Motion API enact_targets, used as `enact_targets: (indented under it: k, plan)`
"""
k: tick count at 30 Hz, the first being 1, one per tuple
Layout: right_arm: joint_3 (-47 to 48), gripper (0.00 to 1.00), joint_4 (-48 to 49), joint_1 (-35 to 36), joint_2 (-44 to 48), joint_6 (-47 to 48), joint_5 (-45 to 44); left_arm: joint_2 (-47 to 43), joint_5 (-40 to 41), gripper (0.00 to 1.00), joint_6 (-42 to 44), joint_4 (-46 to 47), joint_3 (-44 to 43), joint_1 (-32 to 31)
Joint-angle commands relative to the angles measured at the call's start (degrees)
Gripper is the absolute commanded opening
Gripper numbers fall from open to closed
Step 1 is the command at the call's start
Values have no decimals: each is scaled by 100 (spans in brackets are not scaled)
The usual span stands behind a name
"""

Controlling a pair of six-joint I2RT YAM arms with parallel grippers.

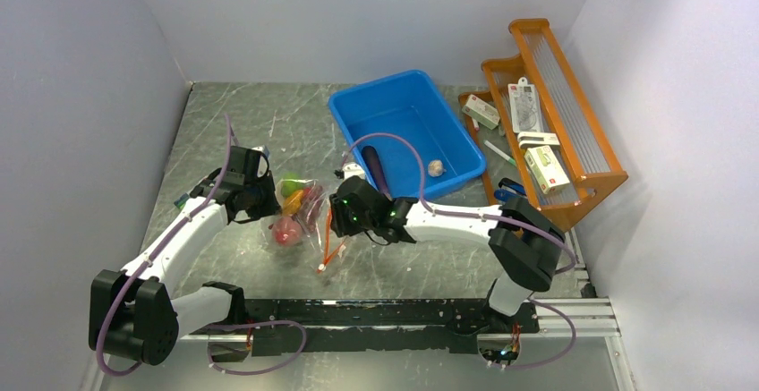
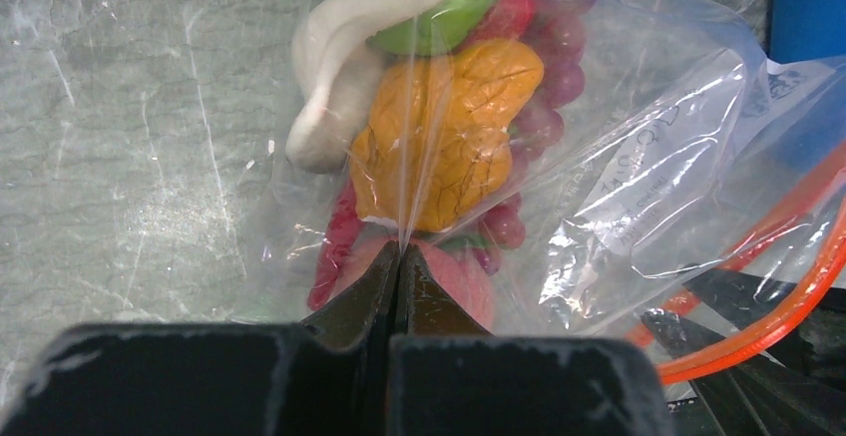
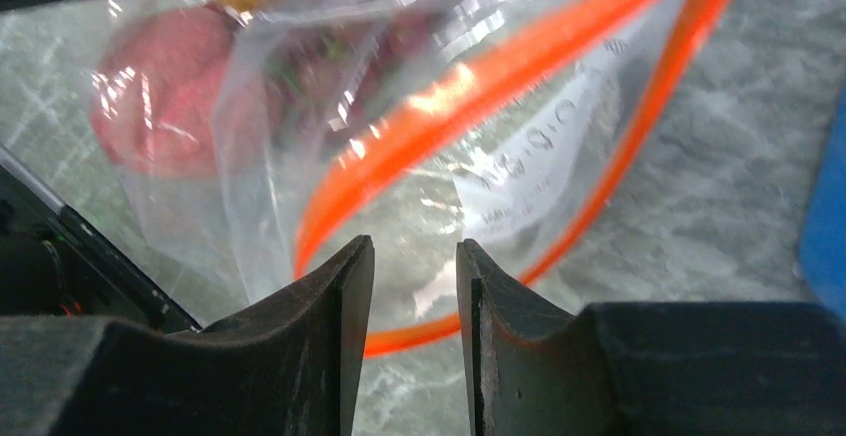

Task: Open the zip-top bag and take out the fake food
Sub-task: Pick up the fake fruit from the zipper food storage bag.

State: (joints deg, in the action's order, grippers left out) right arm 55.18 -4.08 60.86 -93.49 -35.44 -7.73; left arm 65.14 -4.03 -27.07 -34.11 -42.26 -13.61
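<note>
In the closed left hand, the zip-top bag is pinched

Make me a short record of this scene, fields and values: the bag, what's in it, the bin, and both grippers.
bag: zip-top bag, orange zip strip parted
in bag: orange piece, peach, grapes, green ball
blue bin: eggplant, beige bulb
left gripper: shut on the bag's plastic
right gripper: open, at the bag's mouth
</note>
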Motion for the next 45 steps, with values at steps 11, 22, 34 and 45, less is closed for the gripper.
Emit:
enact_targets:
  k: [11, 22, 34, 45]
  plan:
    - [795, 39, 365, -133, -802, -170, 939, -47, 69, 7, -20, 2, -27, -37]
    - [-239, 53, 2688, -405, -1011, -1400, 1354, -111, 21, 7, -9, 29, -18, -37]
    - [-40, 54, 3252, -452, -1863, -1387, 1755, -111, 31, 7, -9, 28, -12, -37]
    - [323, 50, 3880, -532, -1766, -1332, 2890, -88, 24, 7, -4, 27, -14, -37]
